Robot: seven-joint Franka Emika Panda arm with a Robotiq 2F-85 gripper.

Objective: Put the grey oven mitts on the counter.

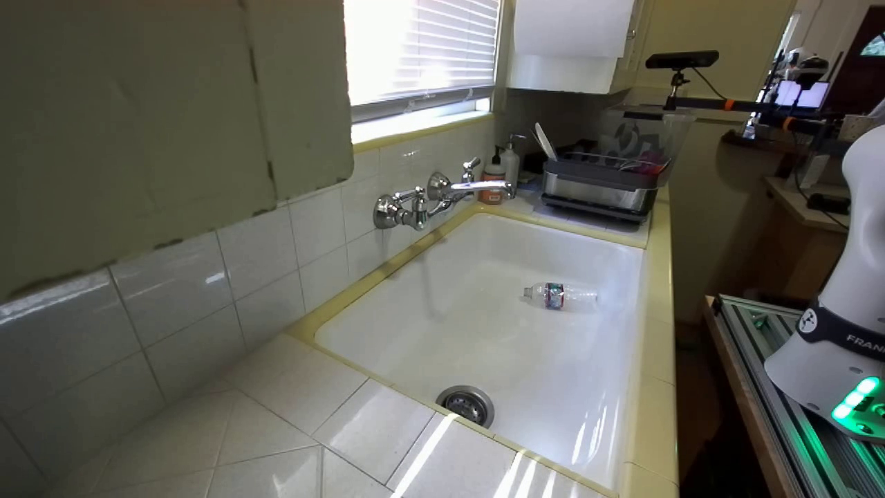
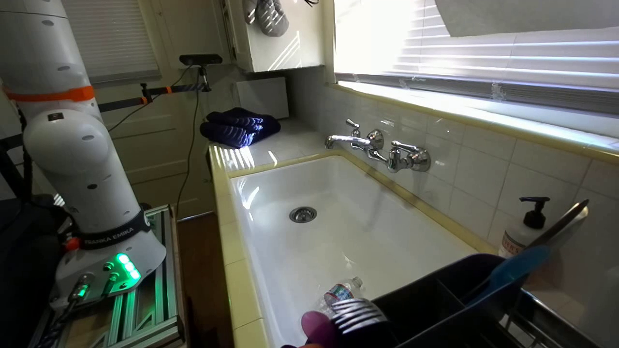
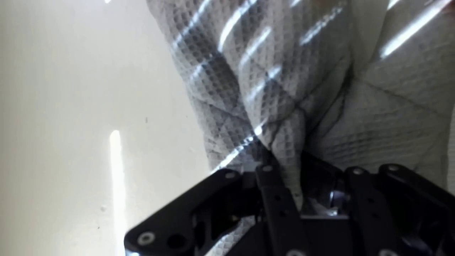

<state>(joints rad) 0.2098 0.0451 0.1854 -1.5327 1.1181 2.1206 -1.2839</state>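
Note:
The grey oven mitts (image 2: 272,21) hang against the front of a pale upper cabinet, cut off by the top edge in an exterior view. Close up in the wrist view, their quilted fabric (image 3: 277,71) bunches into a narrow fold. My gripper (image 3: 288,164) is shut on that fold, one dark finger on either side, though the fingertips are partly buried in cloth. Neither exterior view shows the gripper. The counter (image 2: 295,137) of white tiles lies below the cabinet at the sink's far end, and its tiles (image 1: 276,443) fill the foreground in an exterior view.
A dark blue cloth (image 2: 237,126) is heaped on the counter under the cabinet (image 2: 290,48). The white sink (image 1: 470,277) holds a plastic bottle (image 1: 563,296). A faucet (image 1: 484,187) juts over it. Opposite the cloth stands a dish rack (image 1: 600,185) beside soap bottles (image 1: 492,185).

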